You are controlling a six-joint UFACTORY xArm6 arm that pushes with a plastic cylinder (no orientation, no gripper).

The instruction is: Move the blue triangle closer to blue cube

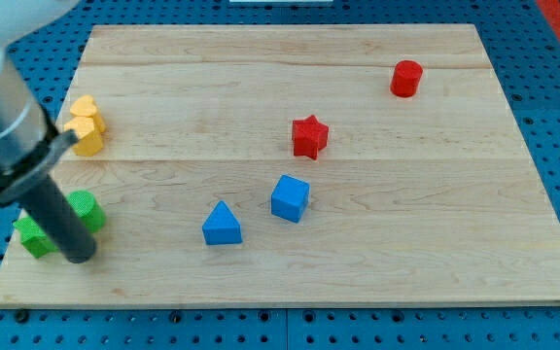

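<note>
Blue triangle [222, 225] upright, just left of blue cube [290, 198].

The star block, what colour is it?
The star block is red, seen clearly in the camera view, near the board's middle.

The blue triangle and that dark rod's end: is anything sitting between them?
No. In the camera view, only bare wood lies between my tip and the blue triangle. The green blocks sit right by the tip, not between.
</note>
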